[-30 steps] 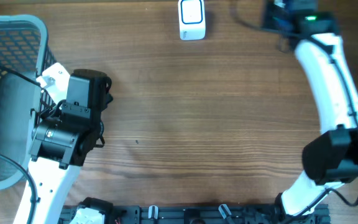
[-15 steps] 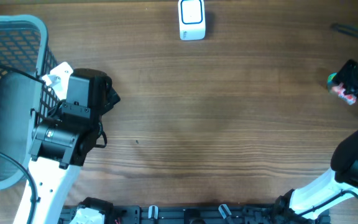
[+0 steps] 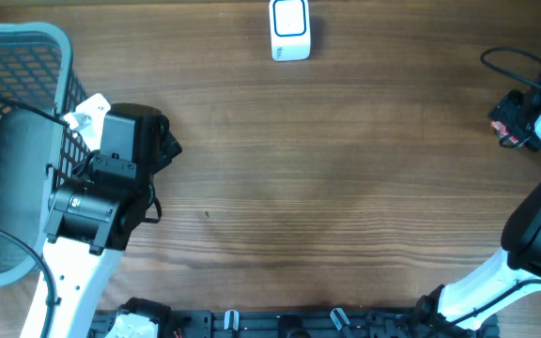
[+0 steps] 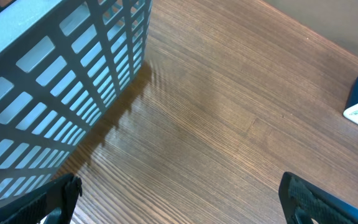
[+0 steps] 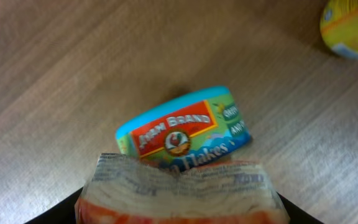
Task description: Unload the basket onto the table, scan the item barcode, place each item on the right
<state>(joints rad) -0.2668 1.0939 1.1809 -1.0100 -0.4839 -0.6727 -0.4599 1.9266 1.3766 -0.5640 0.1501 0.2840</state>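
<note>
While the left arm has not shifted, the change lies wholly at the right edge of the wooden worktop [image 3: 327, 188]. At the left edge stands a blue-grey plastic lattice basket [image 3: 26, 42]; just beside its wall the left gripper [image 4: 182, 199] hovers over bare wood, jaws spread wide and holding nothing. At the middle of the far edge sits the small white-and-blue box scanner [image 3: 290, 30], where it was a second ago. The right gripper [image 3: 513, 122], a second ago reaching toward the far right corner, has swung back along the right edge. In its wrist view a clear printed packet with an orange-red band [image 5: 179, 186] fills the space between the dark fingers, so the jaws appear clasped on it. Below it a blue round can with a red-and-yellow label [image 5: 185, 127] lies on the wood, and a yellow round container [image 5: 352, 25] shows at the frame's corner. Judged from this, the item is picked up but well apart from the scanner; carrying it leftward and turning its barcode to the scanner remain.
</note>
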